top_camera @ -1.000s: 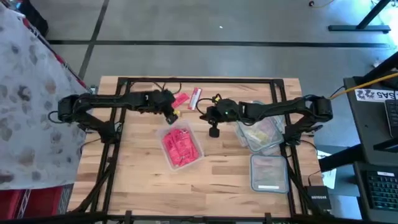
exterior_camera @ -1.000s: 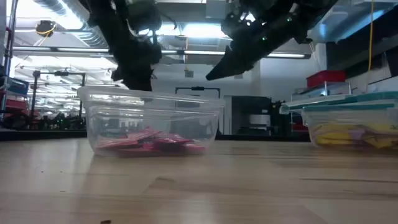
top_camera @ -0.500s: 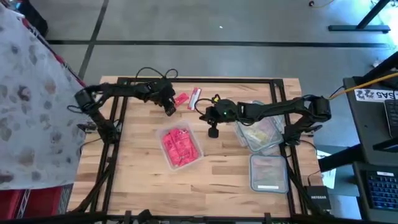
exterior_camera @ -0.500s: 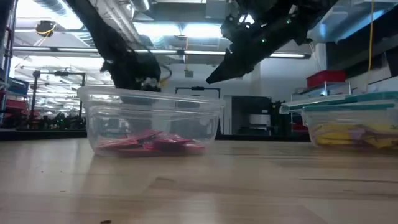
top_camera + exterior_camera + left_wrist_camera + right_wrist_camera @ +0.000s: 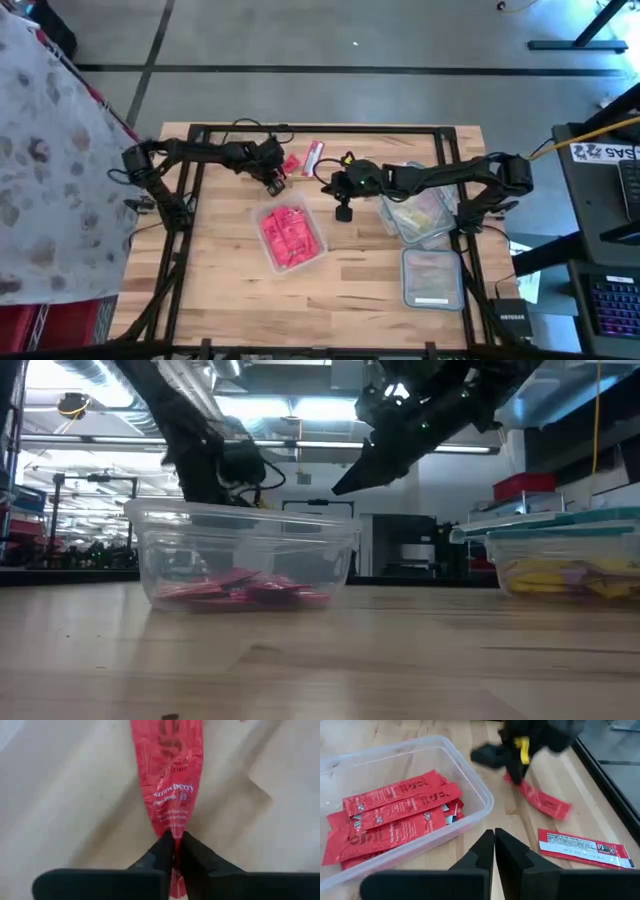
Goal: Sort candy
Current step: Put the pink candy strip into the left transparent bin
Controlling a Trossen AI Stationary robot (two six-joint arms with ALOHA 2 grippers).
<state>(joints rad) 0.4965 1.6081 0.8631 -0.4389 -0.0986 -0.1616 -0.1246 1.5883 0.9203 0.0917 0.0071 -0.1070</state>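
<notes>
**Sort nearly complete: two red pieces outstanding at the far edge**

Your sorting is, by my judgement, close to finished. The clear tub [image 5: 292, 236] near the middle of the tabletop [image 5: 230, 290] holds a stack of red strawberry sachets [image 5: 395, 815]. The second tub [image 5: 418, 215], under your right arm, holds yellow pieces [image 5: 565, 578]. A third, lidded container [image 5: 432, 278] sits nearer the front edge on the right; its contents cannot be made out.

Two items remain outside the tubs, both near the far edge of the tabletop:

- A red candy strip [image 5: 170, 785] is held up off the wood. Your left tool [image 5: 274, 181] has its fingers pinched together on the near end of this strip, as the left wrist view shows plainly. The strip appears to hang free rather than rest on the surface.
- A second red-and-white wrapped piece [image 5: 313, 157] lies just beside it, untouched.

Your right tool [image 5: 343, 211] hangs above the tabletop between the two tubs, fingers [image 5: 482, 852] closed together and holding nothing.

Remaining work, as I judge it: carry the gripped strip to the tub of red sachets and release it, then collect the last loose piece and place it likewise. No other stray candy is visible on the tabletop.
</notes>
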